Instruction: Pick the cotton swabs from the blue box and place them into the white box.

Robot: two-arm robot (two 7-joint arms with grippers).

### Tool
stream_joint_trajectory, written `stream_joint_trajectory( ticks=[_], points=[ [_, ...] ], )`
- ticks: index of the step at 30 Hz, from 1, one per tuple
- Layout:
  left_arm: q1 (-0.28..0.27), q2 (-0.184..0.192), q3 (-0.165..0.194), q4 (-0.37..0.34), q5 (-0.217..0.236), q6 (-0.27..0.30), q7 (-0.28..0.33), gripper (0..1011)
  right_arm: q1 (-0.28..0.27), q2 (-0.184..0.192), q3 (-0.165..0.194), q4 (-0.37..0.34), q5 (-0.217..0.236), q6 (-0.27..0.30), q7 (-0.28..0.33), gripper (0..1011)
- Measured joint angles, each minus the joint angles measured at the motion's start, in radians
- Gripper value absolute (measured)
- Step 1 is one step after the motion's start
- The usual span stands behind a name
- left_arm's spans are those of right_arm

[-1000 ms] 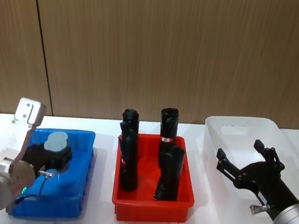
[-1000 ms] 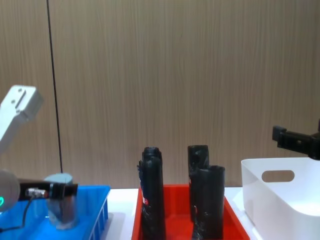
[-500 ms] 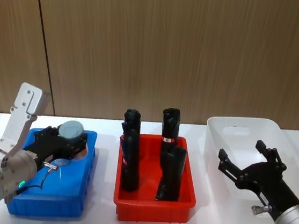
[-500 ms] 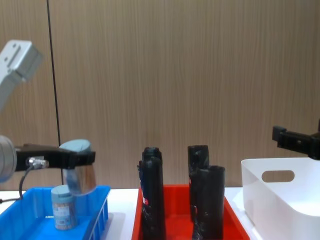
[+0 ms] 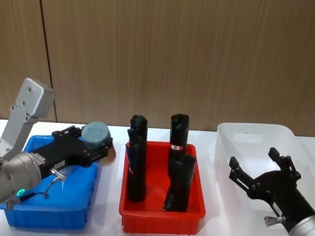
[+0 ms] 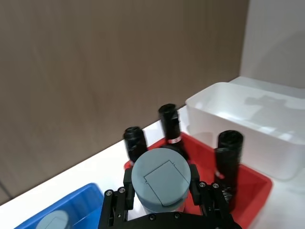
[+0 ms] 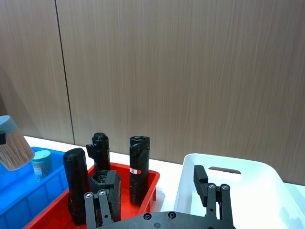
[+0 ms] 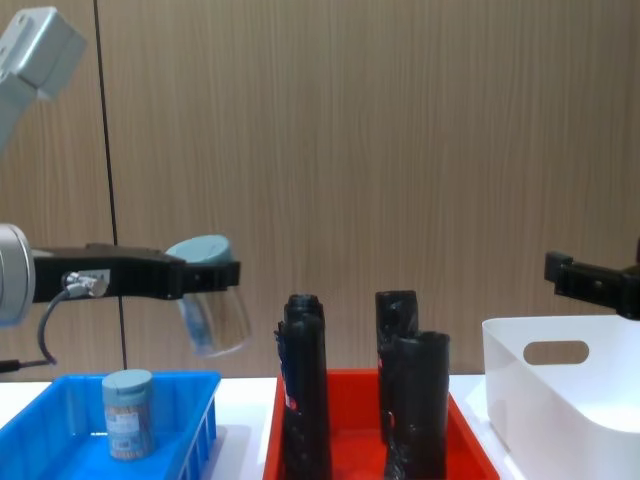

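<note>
Since the frame one second earlier, the left gripper (image 5: pixel 98 145) has lifted out of the blue box (image 5: pixel 43 219) and swung toward the desk's centre, carrying one jar of cotton swabs (image 8: pixel 210 297) with it. Its fingers (image 6: pixel 194 179) are clamped on the jar high up, just under the grey-blue lid. In the chest view the clear body hangs below them at a slight tilt.

The held jar now sits in the air over the blue box's right edge, short of the red bin (image 5: pixel 160 221). A second jar (image 8: pixel 128 412) stands upright inside the blue box, near the middle of its floor. The white box (image 5: pixel 256 127) stands at the desk's (image 5: pixel 102 231) right edge, beyond the red bin. The right gripper (image 5: pixel 252 156) hovers over its near part with fingers spread wide, holding nothing.

Hazards, as judged from this moment:

1. **Collision.** In the chest view the jar's base hangs lower than the tops of the black rolls (image 5: pixel 135 166) standing in the red bin. A level sweep to the right would probably strike them, tipping a roll or knocking the jar loose.
2. **Slip.** The hold is high and the jar is tilted, so a quick swing could let it pivot or drop short, into the red bin.
3. **Crowding.** The right gripper hangs over the white box, so the left may meet it unless one gives way.
</note>
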Motion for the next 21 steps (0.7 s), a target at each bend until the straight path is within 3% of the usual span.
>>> stream_joint_trajectory(
  ticks=[21],
  points=[
    [-0.053, 0.003, 0.012, 0.05, -0.054, -0.037, -0.356, 665, 0.0, 0.0, 0.0, 0.0, 0.0, 0.0, 0.0, 1001]
  ],
)
